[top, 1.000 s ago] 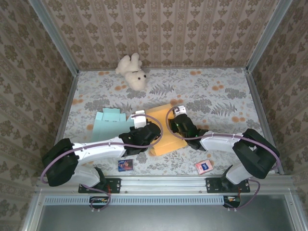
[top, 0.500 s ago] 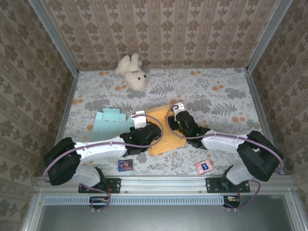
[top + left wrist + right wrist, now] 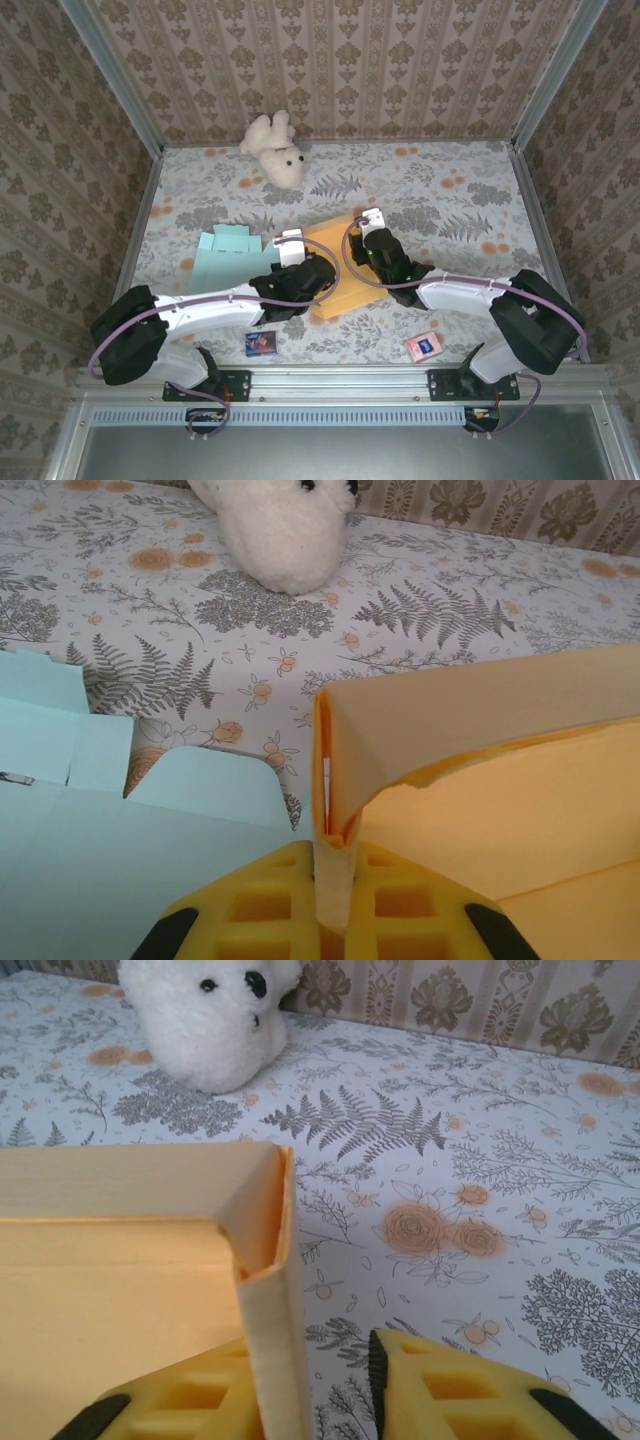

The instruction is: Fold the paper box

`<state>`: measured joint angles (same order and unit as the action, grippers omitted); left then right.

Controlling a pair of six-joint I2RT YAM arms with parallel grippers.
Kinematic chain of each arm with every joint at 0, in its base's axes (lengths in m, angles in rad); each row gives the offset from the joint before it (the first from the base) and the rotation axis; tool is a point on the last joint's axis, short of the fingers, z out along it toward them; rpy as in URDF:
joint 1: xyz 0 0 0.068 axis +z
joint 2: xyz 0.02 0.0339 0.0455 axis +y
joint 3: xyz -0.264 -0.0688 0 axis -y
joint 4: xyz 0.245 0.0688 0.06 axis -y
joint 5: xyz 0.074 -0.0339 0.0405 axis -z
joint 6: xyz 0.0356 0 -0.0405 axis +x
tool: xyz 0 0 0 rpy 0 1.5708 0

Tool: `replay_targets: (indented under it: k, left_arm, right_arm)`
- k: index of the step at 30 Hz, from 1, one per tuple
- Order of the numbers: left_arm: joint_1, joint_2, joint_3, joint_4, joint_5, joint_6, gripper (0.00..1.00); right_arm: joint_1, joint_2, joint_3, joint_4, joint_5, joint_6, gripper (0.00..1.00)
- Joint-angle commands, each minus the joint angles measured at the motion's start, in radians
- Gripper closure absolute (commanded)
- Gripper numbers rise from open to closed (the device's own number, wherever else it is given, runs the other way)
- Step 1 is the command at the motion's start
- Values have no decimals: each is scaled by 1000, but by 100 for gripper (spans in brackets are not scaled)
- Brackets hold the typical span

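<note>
The floral-patterned desk [image 3: 450, 200] carries all items inside a wallpapered enclosure. The orange paper box [image 3: 348, 292] lies near the middle of the desk, between the two arms. It is judged partly formed: the left wrist view shows one side wall [image 3: 480, 710] raised and doubled over at a corner, and the right wrist view shows two walls meeting at an upright corner [image 3: 262, 1220] above a flat floor. The other walls, and any locking of tabs, appear to be left to do. A pale blue flat cardboard blank [image 3: 225, 255] lies just beside the box on its left, unfolded. A white plush bear [image 3: 275, 148] rests at the far edge, well apart from the work. The left gripper [image 3: 333, 865] is pinching the box's folded corner edge, with no gap showing on either side of the paper. The right gripper [image 3: 310, 1370] is spread around the opposite corner wall, which lies against one finger while bare desk shows before the other. A small blue card [image 3: 261, 343] and a small pink card [image 3: 424, 346] lie at the near edge. From above, both arms cover much of the box, so its near side cannot be assessed. Both wrist views cut off the fingertip bases.
</note>
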<state>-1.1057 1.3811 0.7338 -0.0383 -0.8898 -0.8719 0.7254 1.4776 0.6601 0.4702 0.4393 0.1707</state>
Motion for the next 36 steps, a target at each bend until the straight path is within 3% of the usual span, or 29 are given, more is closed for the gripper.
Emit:
replay_targets:
  k: [1, 7, 10, 12, 16, 19, 28, 36]
  left_arm:
    - [-2, 4, 24, -5, -14, -15, 100]
    - [-2, 14, 26, -6, -26, -22, 100]
    - [-2, 26, 33, -5, -22, -21, 100]
    - [-1, 37, 40, -1, -22, -15, 100]
    - [12, 49, 50, -1, -25, 9, 100]
    - [32, 52, 53, -5, -20, 23, 100]
    - [117, 49, 61, -4, 70, 135, 100]
    - [158, 22, 143, -20, 300, 546, 100]
  right_arm:
    - [-6, 16, 27, 27, 117, -16, 77]
    - [-4, 26, 6, -20, 305, 42, 92]
    - [-4, 9, -20, -9, 270, 54, 92]
    - [-5, -11, -36, 13, 175, 46, 87]
    - [-3, -80, -31, -62, -12, 71, 61]
    - [-3, -171, -31, -156, -59, 101, 55]
    - [-9, -486, -11, -515, -84, 166, 47]
    - [-23, -729, 43, -783, -55, 187, 40]
